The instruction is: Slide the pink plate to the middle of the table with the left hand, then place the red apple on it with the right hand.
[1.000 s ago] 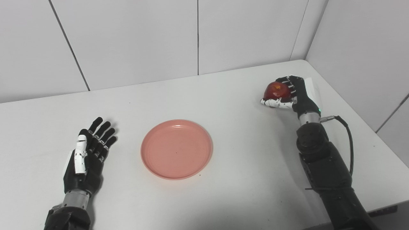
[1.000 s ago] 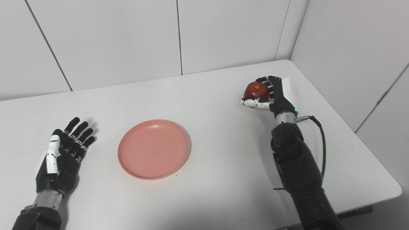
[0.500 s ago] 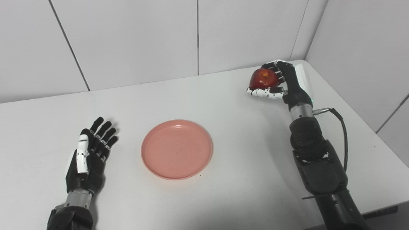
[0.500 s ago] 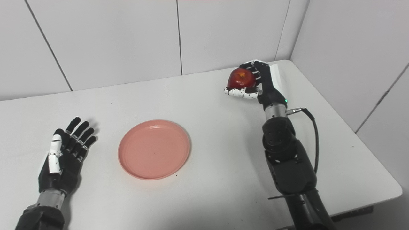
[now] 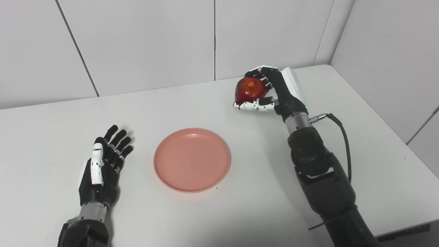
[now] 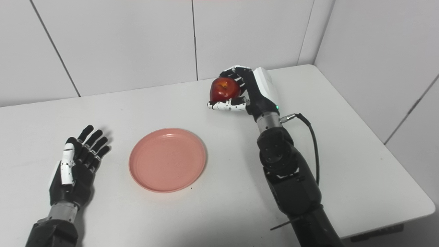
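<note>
The pink plate (image 5: 192,159) lies flat near the middle of the white table (image 5: 240,206) with nothing on it. My right hand (image 5: 274,92) is shut on the red apple (image 5: 249,89), holding it in the air above the table's far side, up and to the right of the plate. My left hand (image 5: 103,164) rests open on the table to the left of the plate, fingers spread, a short gap between it and the plate's rim.
White wall panels (image 5: 154,41) close off the back of the table and another wall runs along its right side. A black cable (image 5: 343,133) loops from the right wrist. The table's near right corner (image 6: 425,206) shows in the right eye view.
My right hand has carried the apple leftward from the far right, toward the plate. The left hand has moved slightly right, toward the plate, and the plate has stayed put. The camera shifted slightly.
</note>
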`<act>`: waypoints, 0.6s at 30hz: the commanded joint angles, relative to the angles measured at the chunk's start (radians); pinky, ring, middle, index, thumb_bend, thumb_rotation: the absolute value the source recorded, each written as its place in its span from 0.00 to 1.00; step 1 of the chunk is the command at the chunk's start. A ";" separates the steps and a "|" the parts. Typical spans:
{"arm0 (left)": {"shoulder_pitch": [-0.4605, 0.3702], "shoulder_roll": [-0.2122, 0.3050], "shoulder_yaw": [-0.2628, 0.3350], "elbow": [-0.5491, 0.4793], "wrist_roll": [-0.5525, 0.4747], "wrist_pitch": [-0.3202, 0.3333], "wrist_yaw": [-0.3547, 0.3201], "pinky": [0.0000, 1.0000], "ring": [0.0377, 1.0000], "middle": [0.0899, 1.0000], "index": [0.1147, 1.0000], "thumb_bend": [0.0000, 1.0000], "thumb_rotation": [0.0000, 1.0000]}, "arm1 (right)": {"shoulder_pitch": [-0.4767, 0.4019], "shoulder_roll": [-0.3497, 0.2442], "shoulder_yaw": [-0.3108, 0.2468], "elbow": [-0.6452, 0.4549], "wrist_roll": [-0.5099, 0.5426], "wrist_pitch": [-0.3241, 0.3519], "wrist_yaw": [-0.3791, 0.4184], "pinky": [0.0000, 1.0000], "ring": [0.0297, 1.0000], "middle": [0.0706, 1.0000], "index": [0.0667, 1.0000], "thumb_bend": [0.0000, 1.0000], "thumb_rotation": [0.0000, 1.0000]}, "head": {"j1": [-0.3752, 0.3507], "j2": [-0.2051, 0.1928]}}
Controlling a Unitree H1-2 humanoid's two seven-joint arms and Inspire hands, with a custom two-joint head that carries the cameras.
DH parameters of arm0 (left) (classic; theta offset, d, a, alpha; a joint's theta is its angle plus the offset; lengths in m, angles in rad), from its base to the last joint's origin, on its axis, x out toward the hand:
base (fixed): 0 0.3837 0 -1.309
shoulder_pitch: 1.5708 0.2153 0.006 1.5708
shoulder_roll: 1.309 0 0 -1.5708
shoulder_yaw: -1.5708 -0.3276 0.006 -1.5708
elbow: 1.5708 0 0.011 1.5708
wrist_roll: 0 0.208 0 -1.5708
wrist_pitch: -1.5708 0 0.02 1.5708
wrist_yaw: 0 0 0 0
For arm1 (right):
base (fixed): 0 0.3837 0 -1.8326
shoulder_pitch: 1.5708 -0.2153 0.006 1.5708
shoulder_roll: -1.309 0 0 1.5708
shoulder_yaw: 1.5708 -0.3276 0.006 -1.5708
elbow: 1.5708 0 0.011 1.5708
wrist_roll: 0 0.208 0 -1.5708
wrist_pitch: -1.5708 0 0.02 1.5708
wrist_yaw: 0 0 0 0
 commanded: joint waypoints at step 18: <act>-0.004 -0.045 -0.028 -0.039 0.040 0.006 0.048 0.89 0.88 0.88 0.86 0.36 1.00 | -0.083 0.118 0.137 -0.010 -0.031 -0.066 0.022 0.41 0.46 0.47 0.45 0.51 0.14 | 0.119 0.005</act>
